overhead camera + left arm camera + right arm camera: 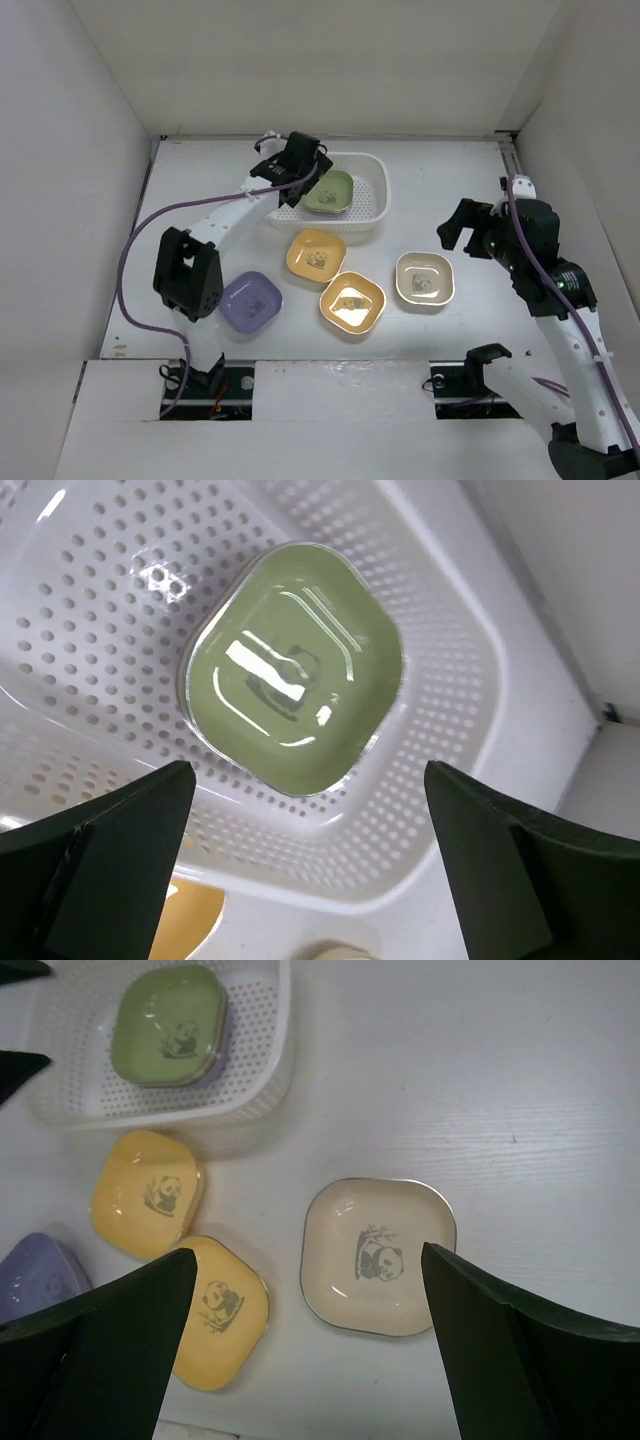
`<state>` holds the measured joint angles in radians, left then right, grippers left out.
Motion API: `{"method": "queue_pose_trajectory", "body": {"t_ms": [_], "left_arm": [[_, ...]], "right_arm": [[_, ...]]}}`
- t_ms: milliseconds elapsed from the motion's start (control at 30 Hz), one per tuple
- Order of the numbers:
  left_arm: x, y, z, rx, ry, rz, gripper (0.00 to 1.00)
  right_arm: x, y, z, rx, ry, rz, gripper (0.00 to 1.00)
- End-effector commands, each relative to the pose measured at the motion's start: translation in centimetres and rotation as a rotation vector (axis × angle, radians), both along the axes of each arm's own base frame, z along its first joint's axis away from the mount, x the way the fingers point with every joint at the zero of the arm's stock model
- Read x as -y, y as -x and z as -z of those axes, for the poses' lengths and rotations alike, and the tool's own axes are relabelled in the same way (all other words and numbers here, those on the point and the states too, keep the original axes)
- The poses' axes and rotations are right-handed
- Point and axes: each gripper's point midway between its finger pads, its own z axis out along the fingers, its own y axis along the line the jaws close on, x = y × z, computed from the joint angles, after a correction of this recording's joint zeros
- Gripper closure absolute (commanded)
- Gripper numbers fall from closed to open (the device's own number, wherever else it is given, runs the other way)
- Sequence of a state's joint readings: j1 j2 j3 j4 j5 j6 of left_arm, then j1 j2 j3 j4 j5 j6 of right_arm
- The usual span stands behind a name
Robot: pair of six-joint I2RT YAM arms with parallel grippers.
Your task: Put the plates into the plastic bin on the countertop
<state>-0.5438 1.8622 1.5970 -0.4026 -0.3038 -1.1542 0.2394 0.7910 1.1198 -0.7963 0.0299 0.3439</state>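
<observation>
**Green plate in the bin, four plates on the worktop**

The green plate [330, 192] lies inside the white plastic bin [378, 203]. The left jaws hang right above it. They are wide open and do not touch the plate.

Four more plates sit on the worktop [470, 170], in front of the bin. One orange-yellow plate [315, 255] is just beside the bin's front wall. A second orange-yellow plate [352, 302] is just beside the first. The cream plate [424, 279] is to their right. The purple plate [250, 301] is to their left, near the left arm [190, 275].

The right jaws are wide open too and hold nothing. They hang over the worktop beside the cream plate.
</observation>
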Motion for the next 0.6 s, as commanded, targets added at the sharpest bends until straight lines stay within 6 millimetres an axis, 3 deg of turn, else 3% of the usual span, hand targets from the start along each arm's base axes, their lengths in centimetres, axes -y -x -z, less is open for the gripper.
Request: {"method": "queue_pose_trajectory", "body": {"t_ms": [0,67,133,200,300,367,433,567], "left_arm": [[-0.9,0.7,-9.9,0.199,0.022,0.010,0.00],[-1.5,1.1,-12.3,0.247,-0.029,0.050,0.00],[-2.9,2.0,-15.0,0.297,-0.077,0.056,0.00],[-4.8,3.4,-17.0,0.326,-0.133,0.074,0.00],[-7.9,4.9,-17.4,0.326,-0.199,0.074,0.00],[-10.6,6.8,-17.8,0.341,-0.253,0.086,0.00],[-12.1,8.7,-18.1,0.364,-0.273,0.089,0.00],[-12.9,10.9,-17.9,0.391,-0.300,0.140,0.00]], "right_arm": [[1.0,-0.1,2.4,-0.048,0.003,0.063,0.00],[1.4,-0.4,5.2,-0.118,0.009,0.098,0.00],[1.2,-0.9,5.8,-0.165,0.000,0.111,0.00],[1.7,-1.0,7.9,-0.232,-0.007,0.127,0.00],[1.5,-0.7,11.9,-0.381,-0.087,0.159,0.00],[0.9,-1.2,13.3,-0.400,-0.176,0.167,0.00],[1.8,-0.8,16.4,-0.446,-0.173,0.231,0.00],[3.9,-1.0,20.6,-0.526,-0.150,0.347,0.00]]}}
